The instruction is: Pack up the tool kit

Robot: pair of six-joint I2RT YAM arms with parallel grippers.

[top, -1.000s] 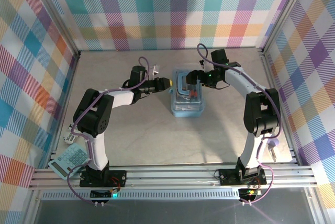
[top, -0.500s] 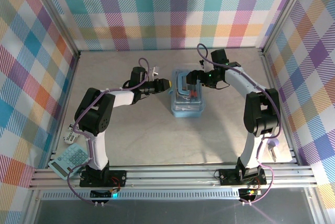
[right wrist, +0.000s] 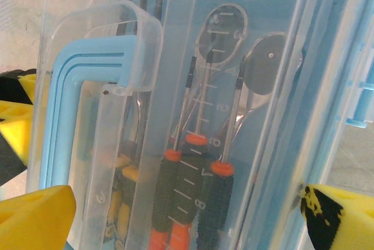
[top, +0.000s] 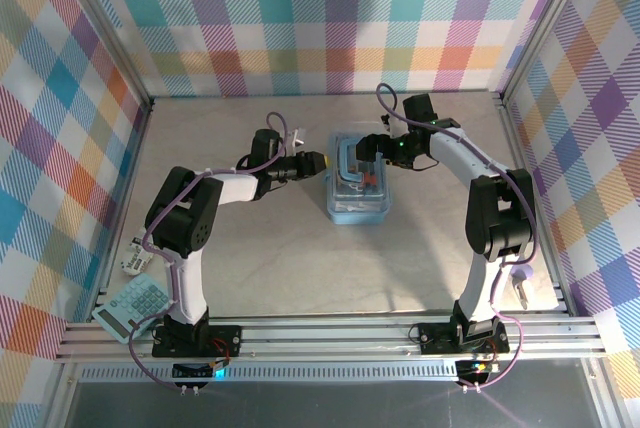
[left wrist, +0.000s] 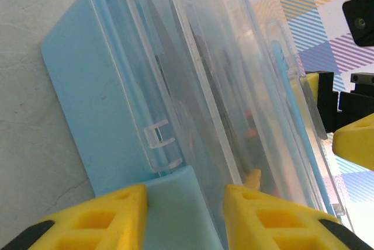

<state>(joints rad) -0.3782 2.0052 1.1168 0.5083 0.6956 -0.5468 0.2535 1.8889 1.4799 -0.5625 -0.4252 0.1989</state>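
Lying mid-tabletop (top: 270, 268), toward the far wall: the tool kit (top: 358, 198), clear lid over a light-blue base, blue handle (right wrist: 64, 115) on top near the far end. Under the lid, side by side: screwdrivers (right wrist: 190, 191) with black-and-orange grips, shafts pointing away.

Clenched on the kit's left blue edge with the left pincer (top: 316, 160), one yellow finger on each side. Straddling the handle end with the right pincer (top: 368, 148), spread wide and released; cannot tell whether touching the case.

Well apart, at the near left corner beside the left arm's base: a grey-teal calculator (top: 133, 306), and just beyond it a small white item, too small to tell.

Pale, faintly marbled surface, fenced at the near edge by aluminium rails (top: 330, 333). Closed in on three sides by plaid panels (top: 300, 18) in pastel checks.
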